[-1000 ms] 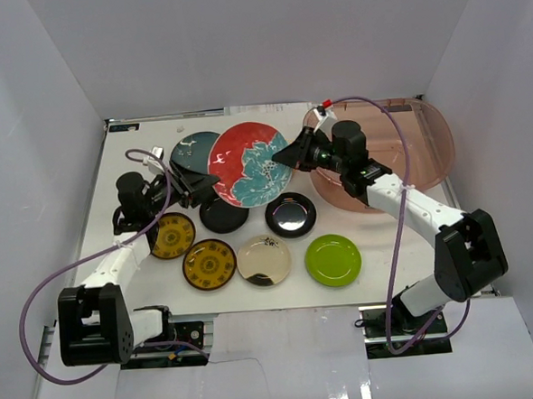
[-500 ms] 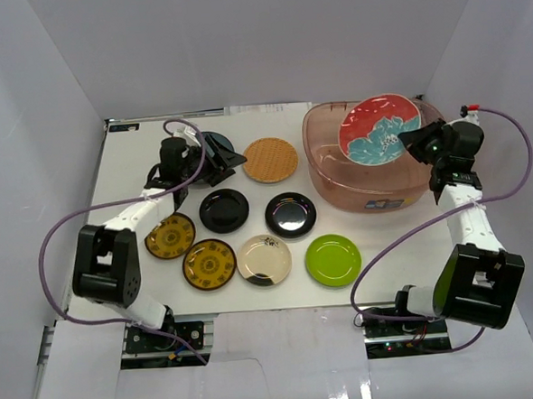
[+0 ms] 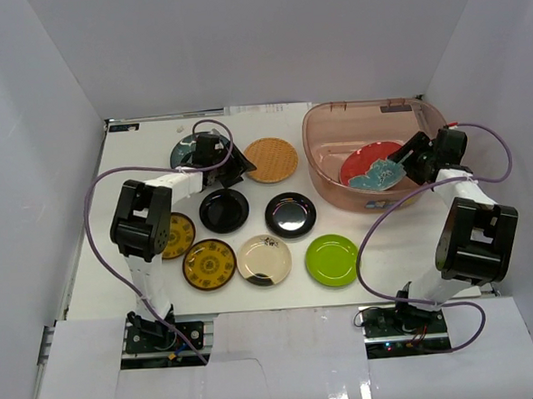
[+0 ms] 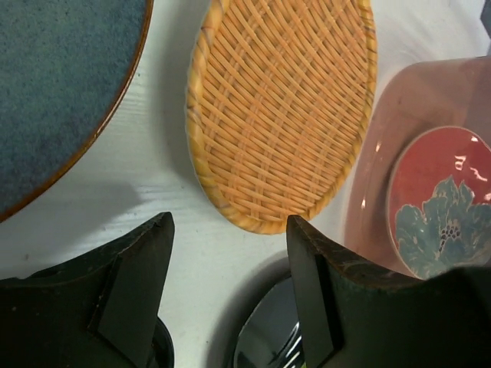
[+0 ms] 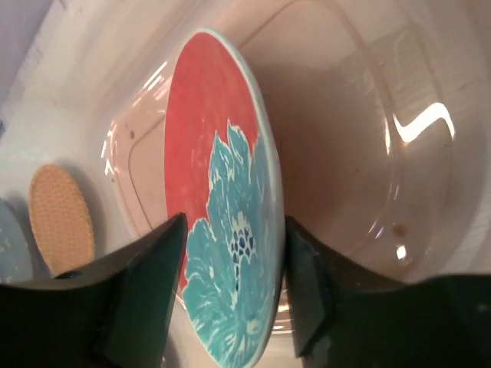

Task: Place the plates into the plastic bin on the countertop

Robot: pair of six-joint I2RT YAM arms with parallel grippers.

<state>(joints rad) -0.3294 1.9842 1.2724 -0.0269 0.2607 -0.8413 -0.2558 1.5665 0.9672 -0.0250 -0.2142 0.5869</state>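
The red floral plate (image 3: 371, 166) lies inside the plastic bin (image 3: 334, 114) at the back right of the countertop (image 3: 377, 238). My right gripper (image 3: 407, 161) is open, its fingers spread either side of that plate's (image 5: 219, 192) near rim. My left gripper (image 3: 235, 165) is open and empty, just short of the woven tan plate (image 4: 280, 107), with the teal blue plate (image 4: 54, 92) to its left. On the table lie two black plates (image 3: 224, 210) (image 3: 290, 214), two yellow-brown plates (image 3: 174, 236) (image 3: 209, 264), a cream plate (image 3: 264, 259) and a lime green plate (image 3: 333, 260).
White walls close in the table on three sides. Purple cables loop from both arms over the table's side edges. The bin wall (image 5: 368, 153) curves close around my right gripper.
My right gripper carried the red floral plate from the table's middle into the bin and opened. My left arm swung from the table's left side to the woven tan plate.
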